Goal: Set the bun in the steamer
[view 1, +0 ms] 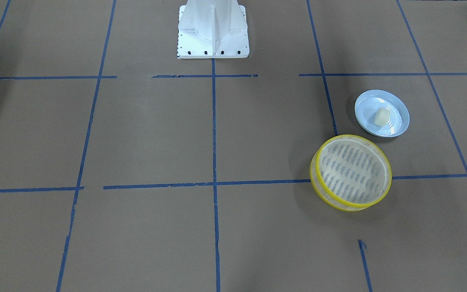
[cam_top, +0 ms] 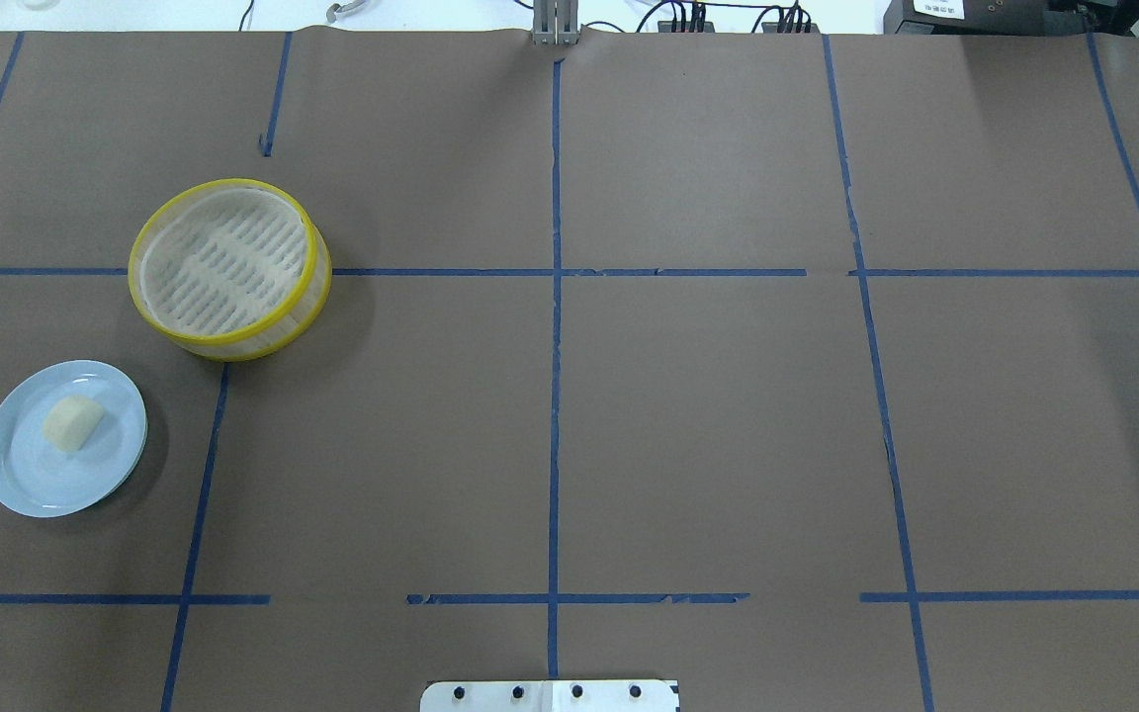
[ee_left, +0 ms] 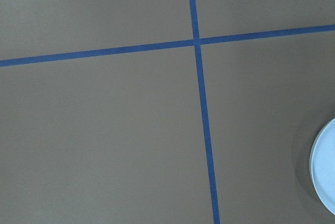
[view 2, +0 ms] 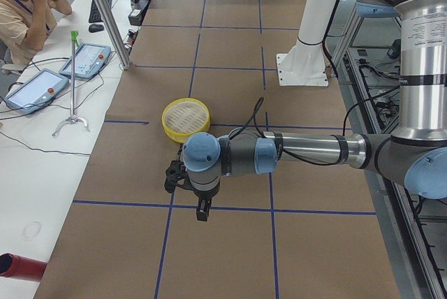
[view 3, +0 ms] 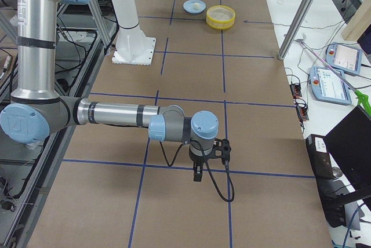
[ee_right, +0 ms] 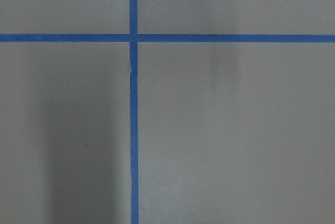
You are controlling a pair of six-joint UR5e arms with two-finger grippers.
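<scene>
One bun (cam_top: 73, 423) sits on the plate (cam_top: 26, 485), a little off its middle, and nothing is touching it. The steamer (cam_top: 223, 262) stands near the plate but not touching it. Its bare floor faces up, so the bun can drop right in. Both are on the robot's left side of the table (cam_top: 688, 415). The left gripper (view 2: 202, 215) hangs over the table with its tips pointing down. Its camera sees just the edge of the plate, so I think it is the one to fetch the bun. The right gripper (view 3: 197, 177) hangs far off on the other side, out of the way. Both show only from the side, so I cannot tell if they are open or closed. No part of the job is done yet.
</scene>
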